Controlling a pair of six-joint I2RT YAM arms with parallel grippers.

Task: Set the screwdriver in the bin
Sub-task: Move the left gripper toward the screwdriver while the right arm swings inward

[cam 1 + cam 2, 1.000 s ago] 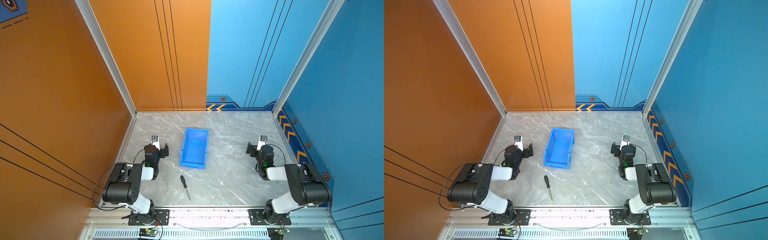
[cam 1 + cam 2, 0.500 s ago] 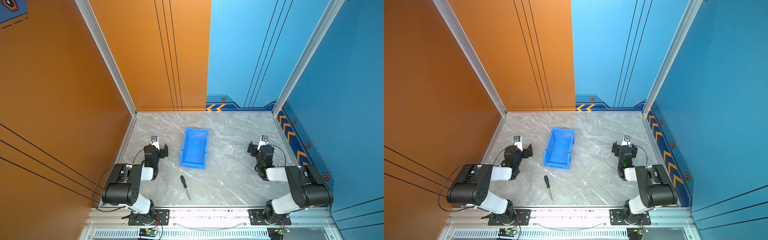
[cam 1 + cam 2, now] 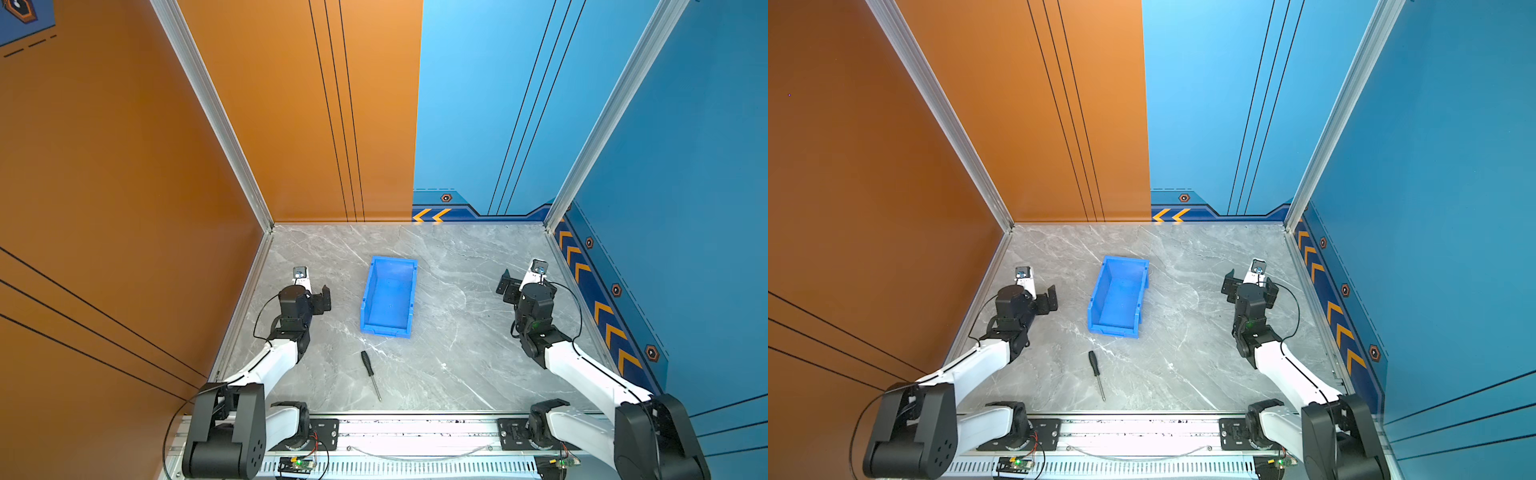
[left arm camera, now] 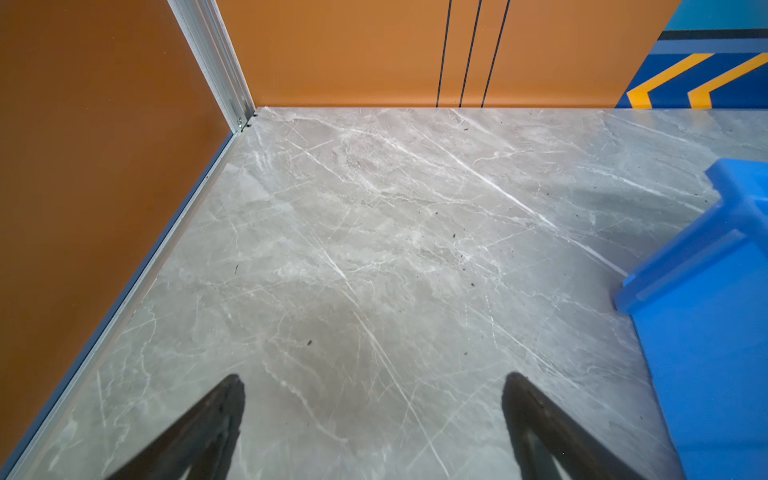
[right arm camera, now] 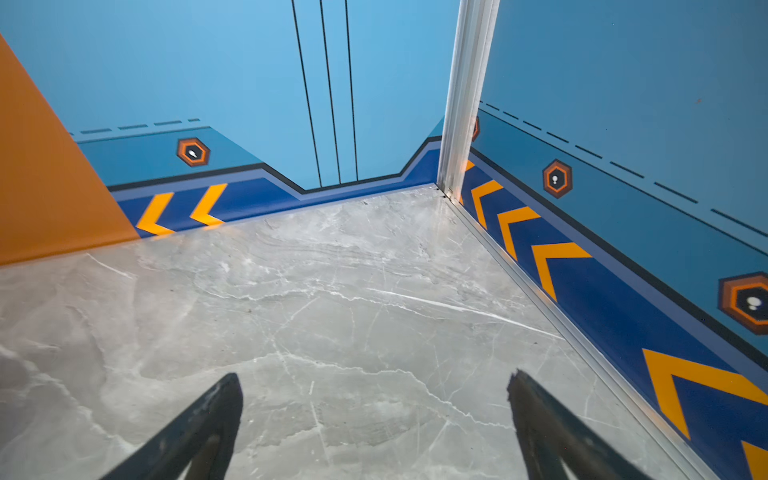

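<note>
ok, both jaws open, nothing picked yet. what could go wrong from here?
1. The screwdriver lies flat on the table. It is slim and round, so it may roll or slip from a pinch.
2. Neither wrist view shows it, so the approach likely leans on the top views.
3. It lies just in front of the bin. A careless reach could nudge the bin, or a crosswise drop could catch the rim.

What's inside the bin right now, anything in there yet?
Nothing: in both top views the bin shows only its bare blue floor. The screwdriver lies on the table in front of it. A thin strip behind the near front lip is hidden.
</note>
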